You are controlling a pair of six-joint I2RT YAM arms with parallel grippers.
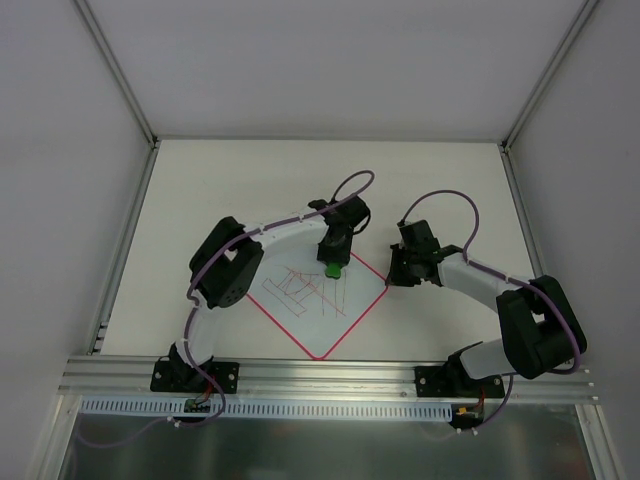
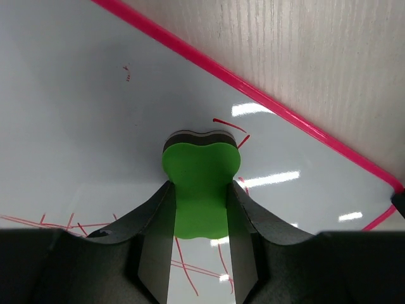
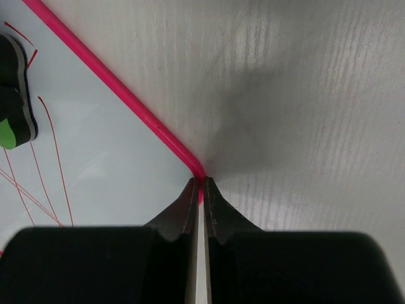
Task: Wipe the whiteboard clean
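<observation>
Whiteboard (image 1: pixel 320 305) lies diamond-wise on the table (image 1: pixel 200 200) between the arms, carrying red scribble lines. Left gripper (image 2: pixel 201 188) is clenched on a green eraser (image 2: pixel 201 161) near the far corner. Right gripper (image 3: pixel 199 185) is pinched closed at the red-bordered right corner, contact clear only in its wrist view.

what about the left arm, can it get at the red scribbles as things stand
Likely yes: the left gripper holds the green eraser on the whiteboard, red scribbles just beside it, nothing between.
</observation>
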